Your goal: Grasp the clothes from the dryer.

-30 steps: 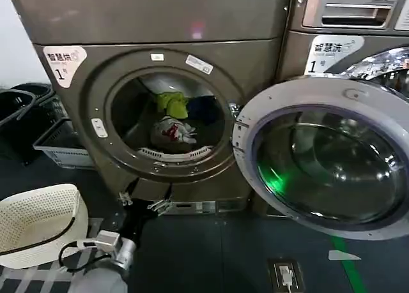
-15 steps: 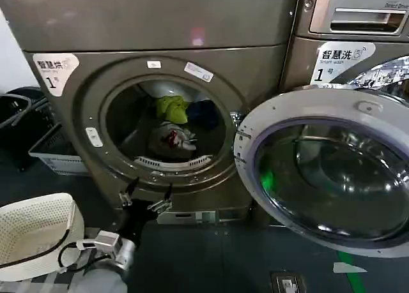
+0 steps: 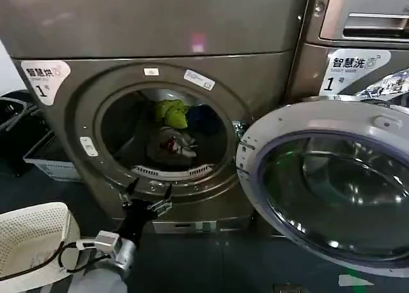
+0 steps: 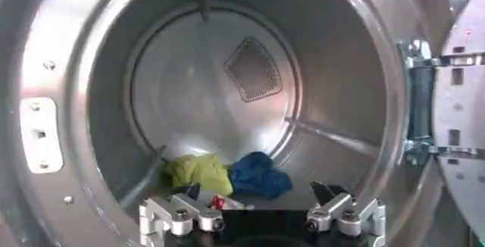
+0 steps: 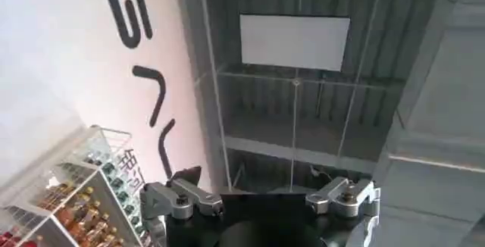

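Observation:
The dryer [image 3: 153, 31] is a bronze-grey front loader with a white "1" label and its round door [image 3: 332, 184] swung open to the right. Inside the drum lie the clothes: a yellow-green piece [image 3: 171, 113] [image 4: 201, 173], a dark blue piece [image 3: 199, 117] [image 4: 259, 174] and a white-grey piece with red print [image 3: 171, 144] [image 4: 220, 201]. My left gripper [image 3: 146, 196] [image 4: 261, 194] is open just below the porthole rim, outside the drum, nothing between its fingers. My right gripper [image 5: 258, 184] is open, pointing up at a ceiling and wall.
A white perforated basket [image 3: 32, 242] stands on the floor at the lower left. Grey and dark baskets [image 3: 45, 159] sit left of the dryer. A second machine [image 3: 364, 57] with a "1" label stands behind the open door. A shelf of bottles [image 5: 68, 195] shows in the right wrist view.
The head view has come closer to the dryer and shifted; the porthole looks larger. The left gripper stays below the rim, still open. The clothes have not moved.

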